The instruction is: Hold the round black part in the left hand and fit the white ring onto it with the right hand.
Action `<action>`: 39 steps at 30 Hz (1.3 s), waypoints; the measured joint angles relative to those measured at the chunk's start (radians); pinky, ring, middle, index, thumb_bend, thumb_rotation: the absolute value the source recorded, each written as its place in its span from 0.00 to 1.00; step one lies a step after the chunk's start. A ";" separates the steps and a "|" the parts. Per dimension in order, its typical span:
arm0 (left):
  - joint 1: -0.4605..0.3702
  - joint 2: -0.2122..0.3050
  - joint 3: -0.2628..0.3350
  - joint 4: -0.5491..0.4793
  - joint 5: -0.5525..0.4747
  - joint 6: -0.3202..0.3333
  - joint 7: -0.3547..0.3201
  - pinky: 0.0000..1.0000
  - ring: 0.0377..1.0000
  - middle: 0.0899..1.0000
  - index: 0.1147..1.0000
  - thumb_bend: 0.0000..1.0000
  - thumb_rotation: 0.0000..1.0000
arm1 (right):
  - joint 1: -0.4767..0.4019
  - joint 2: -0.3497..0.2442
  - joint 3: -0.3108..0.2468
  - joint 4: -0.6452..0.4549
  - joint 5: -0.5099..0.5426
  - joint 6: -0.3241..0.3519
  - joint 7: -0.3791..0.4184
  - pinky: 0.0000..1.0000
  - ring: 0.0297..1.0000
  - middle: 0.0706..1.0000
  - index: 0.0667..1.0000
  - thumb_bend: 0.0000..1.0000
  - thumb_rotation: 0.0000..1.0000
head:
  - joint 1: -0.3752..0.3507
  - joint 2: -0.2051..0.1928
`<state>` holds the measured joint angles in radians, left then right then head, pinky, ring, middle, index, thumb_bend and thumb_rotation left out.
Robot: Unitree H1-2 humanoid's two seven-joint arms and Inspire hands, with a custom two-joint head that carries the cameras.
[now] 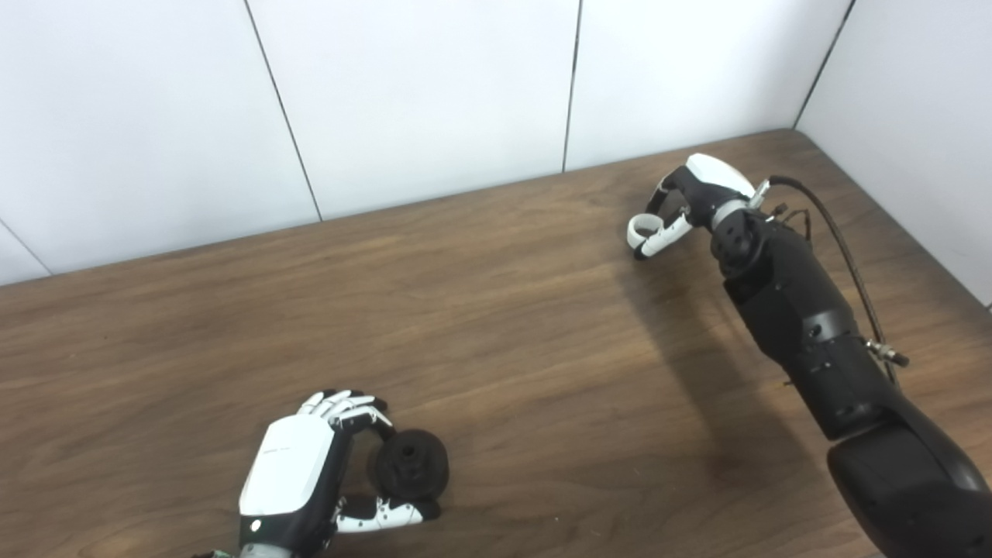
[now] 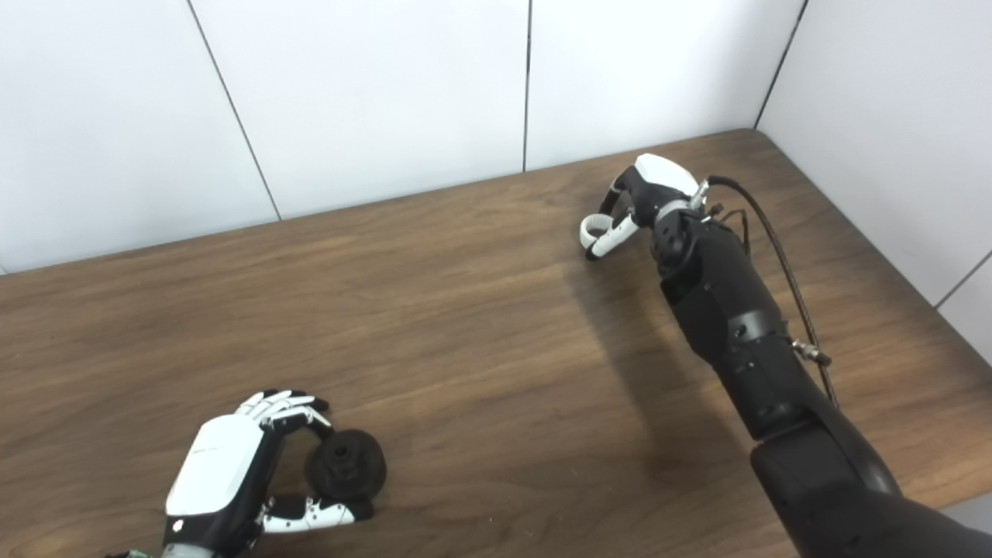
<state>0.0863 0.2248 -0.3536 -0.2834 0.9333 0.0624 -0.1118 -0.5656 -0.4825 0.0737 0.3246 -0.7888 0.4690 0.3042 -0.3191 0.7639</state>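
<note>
Left eye view: left robot hand [image 1: 298, 469] curled around round black part [image 1: 411, 463]; right robot hand [image 1: 686, 205] pinching white ring [image 1: 642, 229].

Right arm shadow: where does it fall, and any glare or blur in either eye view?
Left eye view: soft shadow lies on the table left of the right forearm; slight sheen, no harsh glare. Right eye view: same shadow; round black part in the left hand reads dark, detail faint; white ring sharp enough.

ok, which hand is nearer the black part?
Left. The left hand has its fingers curled around the black part near the table's front edge. The right hand is far across the table, at the white ring.
</note>
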 measured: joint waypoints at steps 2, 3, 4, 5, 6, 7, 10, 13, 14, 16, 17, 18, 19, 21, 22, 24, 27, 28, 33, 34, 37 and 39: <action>0.000 0.000 0.000 0.000 0.001 0.000 0.000 0.90 0.82 0.73 0.42 0.52 0.05 | 0.002 -0.001 0.003 0.000 0.010 0.000 -0.009 0.91 0.94 0.82 0.45 0.52 0.13 | 0.000 0.000; 0.000 0.000 0.000 0.000 0.001 0.000 0.000 0.90 0.82 0.73 0.42 0.52 0.05 | 0.002 -0.003 0.006 0.000 0.015 0.000 -0.012 0.91 0.94 0.82 0.45 0.52 0.13 | 0.000 0.000; 0.000 0.000 0.000 0.000 0.001 0.000 0.000 0.91 0.82 0.73 0.42 0.52 0.05 | 0.003 -0.006 0.011 0.000 0.018 0.000 -0.016 0.91 0.95 0.83 0.45 0.52 0.13 | 0.000 0.000; 0.000 -0.001 0.000 0.000 0.001 0.000 0.000 0.91 0.82 0.73 0.42 0.52 0.05 | 0.003 -0.008 0.016 0.000 0.019 0.000 -0.021 0.91 0.95 0.83 0.45 0.52 0.13 | 0.000 0.000; 0.000 -0.001 0.001 0.000 0.001 0.000 -0.001 0.91 0.82 0.73 0.42 0.52 0.05 | 0.003 -0.010 0.020 0.000 0.021 0.000 -0.023 0.91 0.95 0.83 0.45 0.52 0.13 | 0.000 0.000; 0.000 -0.002 0.001 0.000 0.001 0.000 -0.001 0.91 0.82 0.73 0.42 0.52 0.05 | 0.003 -0.013 0.024 0.000 0.022 0.000 -0.024 0.91 0.95 0.83 0.45 0.52 0.13 | 0.000 0.000; 0.000 -0.003 0.002 0.000 0.001 0.000 -0.002 0.91 0.82 0.73 0.42 0.52 0.05 | 0.003 -0.019 0.034 -0.002 0.030 -0.001 -0.027 0.92 0.96 0.83 0.45 0.52 0.13 | 0.005 0.006; 0.000 -0.004 0.002 -0.001 0.003 0.000 -0.004 0.91 0.83 0.73 0.42 0.52 0.05 | 0.006 -0.026 0.043 -0.007 0.036 -0.001 -0.030 0.92 0.96 0.82 0.45 0.52 0.13 | 0.015 0.009; 0.000 -0.005 0.002 -0.001 0.003 0.001 -0.005 0.91 0.83 0.73 0.42 0.52 0.05 | 0.010 -0.030 0.048 -0.013 0.037 -0.002 -0.032 0.93 0.96 0.82 0.45 0.52 0.13 | 0.024 0.012; 0.000 -0.010 0.002 -0.002 0.003 0.002 -0.007 0.91 0.83 0.73 0.42 0.52 0.05 | 0.020 -0.040 0.054 -0.031 0.040 -0.007 -0.031 0.95 0.96 0.82 0.45 0.52 0.13 | 0.025 0.012; 0.000 -0.012 0.003 -0.002 0.004 0.002 -0.007 0.92 0.83 0.73 0.42 0.52 0.05 | 0.026 -0.046 0.060 -0.048 0.041 -0.009 -0.028 0.96 0.96 0.82 0.45 0.52 0.13 | 0.035 0.015; 0.000 -0.014 0.003 -0.002 0.006 0.002 -0.007 0.92 0.83 0.73 0.42 0.52 0.05 | 0.033 -0.055 0.070 -0.068 0.043 -0.010 -0.022 0.96 0.96 0.83 0.45 0.52 0.13 | 0.041 0.017; 0.000 -0.015 0.003 -0.002 0.007 0.003 -0.007 0.92 0.83 0.73 0.42 0.52 0.05 | 0.039 -0.066 0.084 -0.093 0.044 -0.014 -0.012 0.96 0.96 0.83 0.45 0.52 0.13 | 0.063 0.020; 0.001 -0.015 0.002 -0.002 0.013 0.003 -0.007 0.91 0.83 0.72 0.42 0.52 0.05 | 0.041 -0.085 0.102 -0.143 0.047 -0.022 0.016 0.97 0.96 0.83 0.45 0.52 0.13 | 0.075 0.023; 0.001 -0.016 0.001 -0.002 0.016 0.004 -0.007 0.91 0.83 0.73 0.42 0.52 0.05 | 0.041 -0.096 0.111 -0.164 0.048 -0.028 0.025 0.97 0.96 0.84 0.45 0.52 0.13 | 0.086 0.023; 0.002 -0.020 -0.001 -0.003 0.027 0.004 -0.007 0.91 0.83 0.73 0.42 0.52 0.05 | 0.041 -0.113 0.125 -0.227 0.048 -0.028 0.059 0.97 0.96 0.84 0.45 0.52 0.13 | 0.103 0.028; 0.003 -0.026 -0.002 -0.004 0.036 0.008 -0.007 0.91 0.83 0.73 0.42 0.52 0.05 | 0.041 -0.123 0.145 -0.323 0.047 -0.028 0.098 0.98 0.96 0.83 0.45 0.52 0.13 | 0.113 0.031; 0.003 -0.028 -0.003 -0.004 0.038 0.010 -0.008 0.91 0.83 0.73 0.42 0.52 0.05 | 0.041 -0.122 0.153 -0.357 0.046 -0.028 0.113 0.98 0.96 0.83 0.45 0.52 0.14 | 0.120 0.031; 0.003 -0.038 -0.009 -0.007 0.050 0.022 -0.011 0.91 0.82 0.73 0.42 0.52 0.05 | 0.041 -0.102 0.200 -0.517 0.019 -0.006 0.219 0.98 0.95 0.83 0.45 0.52 0.14 | 0.130 0.038; 0.003 -0.039 -0.010 -0.008 0.051 0.024 -0.011 0.91 0.82 0.73 0.42 0.52 0.05 | 0.041 -0.095 0.209 -0.540 0.017 -0.006 0.242 0.97 0.95 0.82 0.45 0.52 0.14 | 0.136 0.040; 0.003 -0.046 -0.015 -0.015 0.067 0.038 -0.018 0.91 0.82 0.73 0.42 0.52 0.05 | 0.042 -0.084 0.237 -0.610 0.011 -0.006 0.306 0.96 0.94 0.82 0.45 0.52 0.14 | 0.143 0.041; 0.003 -0.049 -0.019 -0.017 0.076 0.042 -0.020 0.91 0.82 0.73 0.42 0.52 0.05 | 0.044 -0.072 0.247 -0.652 0.009 -0.006 0.337 0.96 0.94 0.81 0.45 0.52 0.14 | 0.164 0.046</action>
<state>0.0893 0.1759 -0.3725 -0.3003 1.0095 0.1041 -0.1318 -0.5215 -0.5550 0.3203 -0.3277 -0.7802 0.4631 0.6412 -0.1551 0.8099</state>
